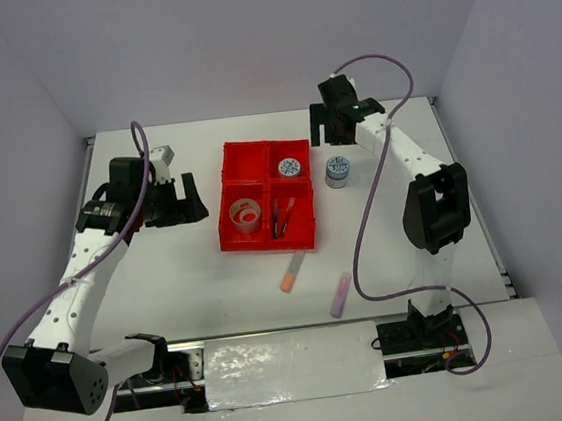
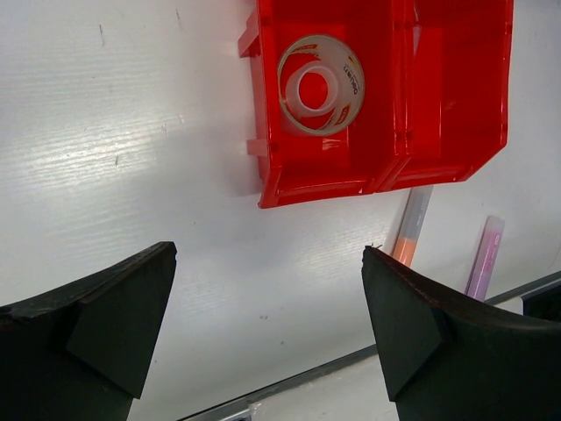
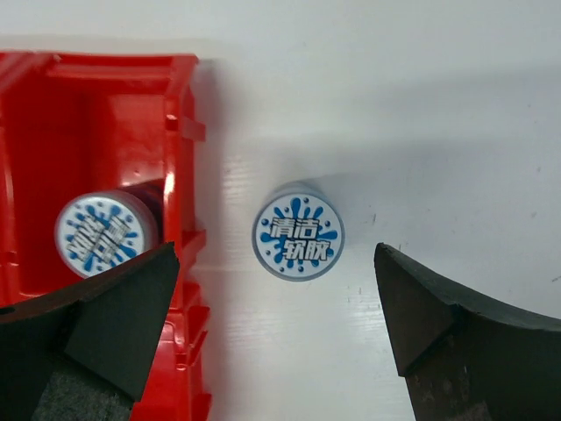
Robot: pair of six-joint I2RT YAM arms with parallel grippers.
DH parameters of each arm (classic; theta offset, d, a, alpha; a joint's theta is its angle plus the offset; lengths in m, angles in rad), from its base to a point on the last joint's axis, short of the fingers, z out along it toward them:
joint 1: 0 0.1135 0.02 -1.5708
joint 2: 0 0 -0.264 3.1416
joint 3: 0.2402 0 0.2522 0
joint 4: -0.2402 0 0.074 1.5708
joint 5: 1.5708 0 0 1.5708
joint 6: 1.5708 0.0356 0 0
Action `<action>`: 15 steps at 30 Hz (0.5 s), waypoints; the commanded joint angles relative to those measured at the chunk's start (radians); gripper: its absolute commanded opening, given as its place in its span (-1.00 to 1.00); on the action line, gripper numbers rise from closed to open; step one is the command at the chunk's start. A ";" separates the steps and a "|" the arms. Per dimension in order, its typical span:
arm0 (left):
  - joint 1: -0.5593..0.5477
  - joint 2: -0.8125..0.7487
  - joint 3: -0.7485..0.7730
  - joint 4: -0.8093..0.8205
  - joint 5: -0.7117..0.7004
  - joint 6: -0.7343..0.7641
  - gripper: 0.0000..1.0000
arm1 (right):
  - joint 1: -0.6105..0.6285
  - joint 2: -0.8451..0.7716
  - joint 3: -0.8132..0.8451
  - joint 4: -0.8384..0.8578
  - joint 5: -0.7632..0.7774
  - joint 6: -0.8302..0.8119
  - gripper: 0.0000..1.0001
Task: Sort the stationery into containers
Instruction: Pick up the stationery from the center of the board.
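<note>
Blue-white roll [image 3: 298, 239] ahead of right tool [image 3: 276, 254]

Both arms reach out, fingers spread wide and empty.
The left arm [image 1: 72, 283] stretches from its base at the near left corner, wrist turned toward the middle. The left fingers [image 2: 105, 324] are parted to their full width and hold nothing. The right arm [image 1: 432, 210] rises from its near-right base, folds at the elbow and extends to the far side. The right fingers [image 3: 105, 324] are likewise wide apart, pointing downward and gripping nothing.
</note>
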 commanded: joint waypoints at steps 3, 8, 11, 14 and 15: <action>-0.001 -0.035 -0.016 -0.017 0.004 -0.002 0.99 | -0.013 0.044 -0.035 0.009 -0.079 -0.007 0.99; -0.001 -0.040 -0.009 -0.035 0.013 0.015 0.99 | -0.015 0.101 -0.037 -0.011 -0.068 0.005 0.99; -0.003 -0.041 -0.007 -0.040 0.024 0.020 0.99 | -0.016 0.124 -0.066 0.003 -0.056 0.017 0.99; -0.003 -0.046 -0.015 -0.040 0.041 0.021 0.99 | -0.020 0.130 -0.101 0.027 -0.050 0.019 0.99; -0.003 -0.046 -0.016 -0.040 0.046 0.023 0.99 | -0.020 0.133 -0.107 0.027 -0.045 0.020 0.99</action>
